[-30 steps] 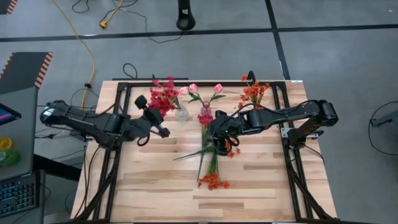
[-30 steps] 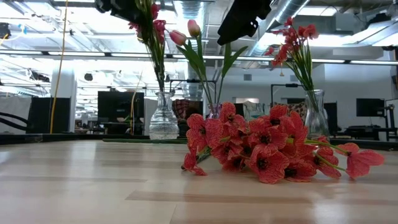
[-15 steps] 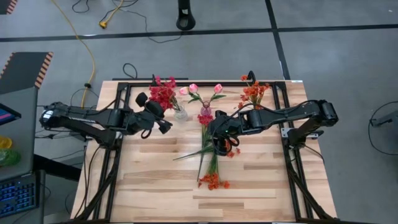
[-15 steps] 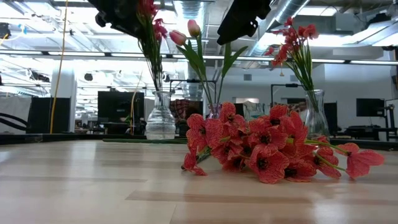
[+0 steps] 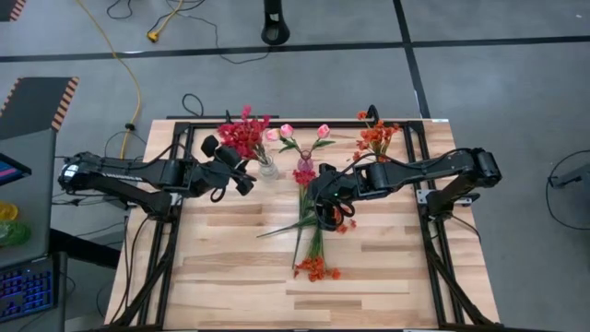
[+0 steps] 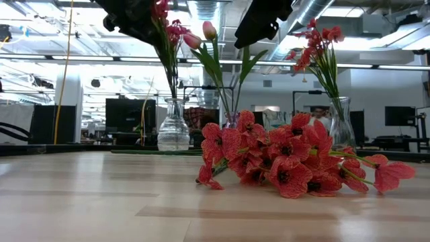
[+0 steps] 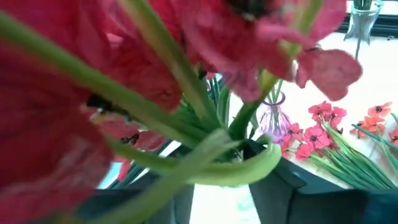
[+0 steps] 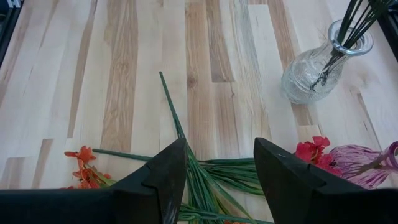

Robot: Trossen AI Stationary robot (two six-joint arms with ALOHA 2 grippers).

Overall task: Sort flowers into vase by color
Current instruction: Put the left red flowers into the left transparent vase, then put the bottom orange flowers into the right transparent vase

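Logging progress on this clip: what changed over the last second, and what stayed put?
The left gripper carried the red flowers toward the table's far edge, over the clear vase, stems standing in it, and has begun loosening. The right gripper, open, stayed above the loose flowers lying mid-table. The pink vase and orange bunch are unchanged.

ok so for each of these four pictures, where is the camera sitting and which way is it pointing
High view: overhead, looking straight down on the table; both arms show, left pincer by the red flowers, right pincer over the loose stems.
Low view: at tabletop height, looking level across at the flower pile and three vases; arms enter from above.
Left wrist view: behind red blossoms.
Right wrist view: looking down past its open fingers at stems.
Both wrist views share the purple vase.
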